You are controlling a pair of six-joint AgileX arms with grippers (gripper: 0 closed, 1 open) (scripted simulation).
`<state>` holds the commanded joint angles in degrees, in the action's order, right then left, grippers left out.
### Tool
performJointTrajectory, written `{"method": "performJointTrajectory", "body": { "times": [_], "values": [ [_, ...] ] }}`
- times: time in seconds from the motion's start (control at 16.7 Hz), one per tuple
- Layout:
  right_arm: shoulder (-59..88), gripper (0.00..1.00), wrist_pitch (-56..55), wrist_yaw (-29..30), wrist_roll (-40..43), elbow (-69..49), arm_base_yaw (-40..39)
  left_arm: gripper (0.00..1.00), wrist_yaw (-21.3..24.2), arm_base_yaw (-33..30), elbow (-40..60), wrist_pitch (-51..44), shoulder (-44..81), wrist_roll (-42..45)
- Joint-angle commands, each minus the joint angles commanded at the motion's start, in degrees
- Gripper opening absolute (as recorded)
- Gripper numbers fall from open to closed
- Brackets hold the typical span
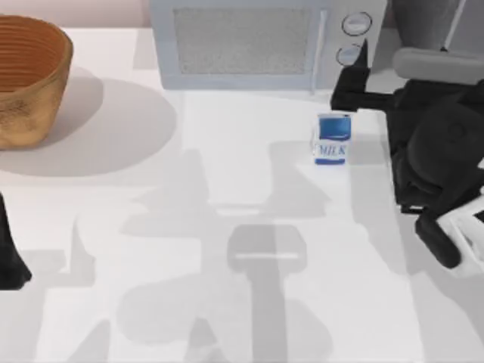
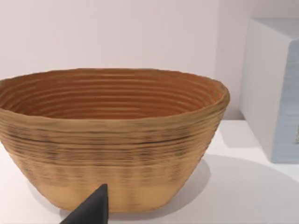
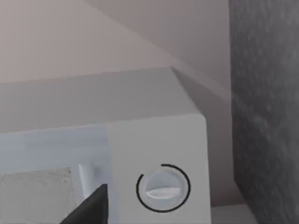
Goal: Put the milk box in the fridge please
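The milk box, a small blue carton with a white MILK band, stands upright on the table just in front of the microwave's dial end. My right gripper hovers just behind and above it, open and holding nothing, facing the microwave's dials; one of its fingertips shows in the right wrist view. The fridge is the dark grey cabinet at the back right corner, partly in view, and its grey wall rises beside the microwave. My left gripper is parked at the table's left edge.
A pale microwave with two round dials stands along the back edge, close to the fridge. A large woven basket sits at the back left, right before the left wrist camera. The right arm's bulk covers the right side.
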<state>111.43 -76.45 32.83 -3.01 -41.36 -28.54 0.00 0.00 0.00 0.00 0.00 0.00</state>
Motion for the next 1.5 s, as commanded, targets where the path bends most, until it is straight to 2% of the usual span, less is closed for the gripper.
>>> {"method": "performJointTrajectory", "body": {
  "times": [0.3,0.54,1.02,1.5],
  "values": [
    [21.6,1.00,-12.0,4.2,1.2,-6.1,-5.0,1.00,0.0,0.0,0.0,0.0,0.0,0.0],
    [31.6,1.00,-17.0,5.7,2.1,-8.4,-7.5,1.00,0.0,0.0,0.0,0.0,0.0,0.0],
    [33.3,1.00,-17.6,5.8,2.3,-8.7,-7.6,1.00,0.0,0.0,0.0,0.0,0.0,0.0],
    [35.5,1.00,-10.0,1.5,2.4,-18.8,-3.6,1.00,0.0,0.0,0.0,0.0,0.0,0.0]
  ]
}}
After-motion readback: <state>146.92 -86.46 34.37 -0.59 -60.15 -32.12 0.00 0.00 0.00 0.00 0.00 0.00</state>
